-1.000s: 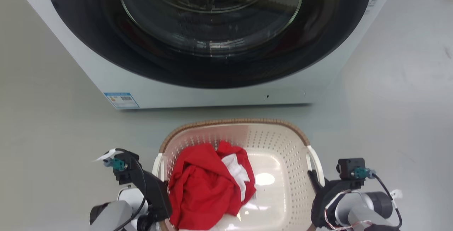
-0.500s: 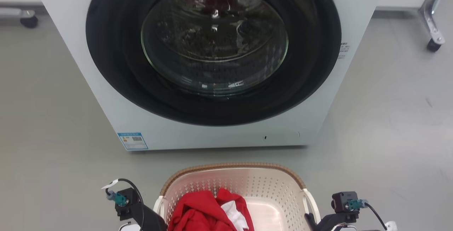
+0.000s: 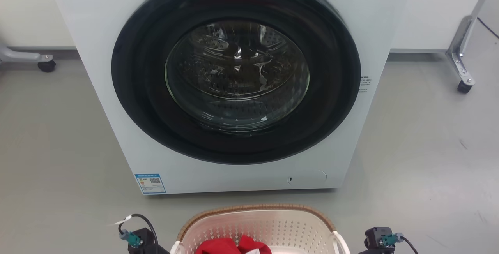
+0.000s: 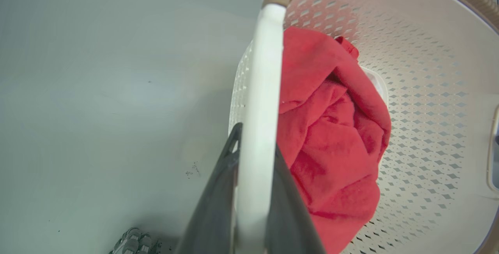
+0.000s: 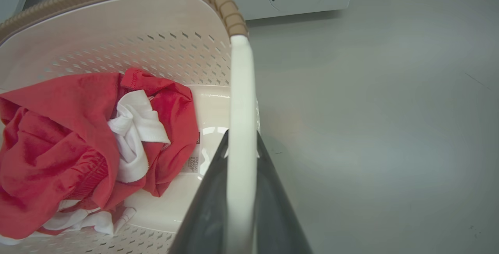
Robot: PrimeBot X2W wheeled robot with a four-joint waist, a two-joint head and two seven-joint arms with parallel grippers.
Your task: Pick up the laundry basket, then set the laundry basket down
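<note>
Gripping left handle (image 4: 262, 90) with left gripper (image 4: 255, 145), fingers pinched shut on it; likewise right handle (image 5: 241, 90) with right gripper (image 5: 241, 137). Holding laundry basket (image 3: 257, 207), red garment (image 5: 58, 145) inside, between both. Facing closed washing machine (image 3: 97, 32) just beyond; castered leg (image 3: 460, 65) farther back

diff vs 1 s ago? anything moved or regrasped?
Mainly the head camera moved: its view swung up, so more of the washing machine shows and the laundry basket sits at the bottom edge. No regrasp: left tool and right tool flank the basket as before, each shut on a white handle. Red cloth stays inside. Can't tell if the basket has left the floor.
</note>
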